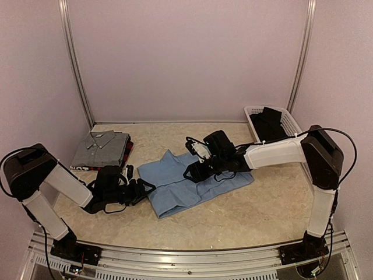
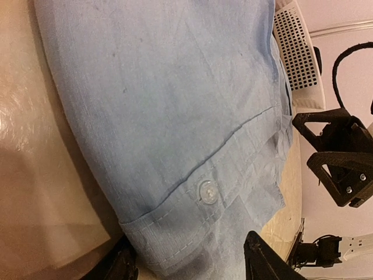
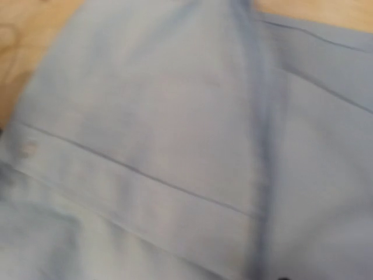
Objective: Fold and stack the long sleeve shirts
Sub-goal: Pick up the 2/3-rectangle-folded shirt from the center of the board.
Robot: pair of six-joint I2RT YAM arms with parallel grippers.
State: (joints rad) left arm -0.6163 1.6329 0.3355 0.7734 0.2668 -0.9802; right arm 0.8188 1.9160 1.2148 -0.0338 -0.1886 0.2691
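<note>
The blue shirt [image 1: 201,181] is lying partly folded in the middle of the table [image 1: 262,204], between the two hands. It is looking soft, thin and light, so it is likely going to flop and slide, not keep a shape. The best places to be taking hold are the thick, stitched parts. One is the cuff [image 2: 192,227] by the white button [image 2: 207,191], or else a hem. Grabbing low by the table is helping both layers come along.

The left hand [image 1: 144,188] is sitting at the shirt's left edge. Its fingers [image 2: 265,259] are standing partly open, one on each side of the cuff, and they do not seem to be pinching it. The right hand [image 1: 195,172] is sitting over the middle of the shirt. I cannot tell if it is open or holding cloth — its camera is showing only blurry blue.

The grey shirt [image 1: 100,149] is lying folded at the back left, on top of the plaid shirt [image 1: 129,150]. A white basket [image 1: 252,111] is sitting at the back right with dark clothes in it.

The table is looking smooth and a bit shiny, so cloth is probably slipping easily on it. Plain walls [image 1: 186,58] are closing in on three sides — there is room to fold, but not lots.
</note>
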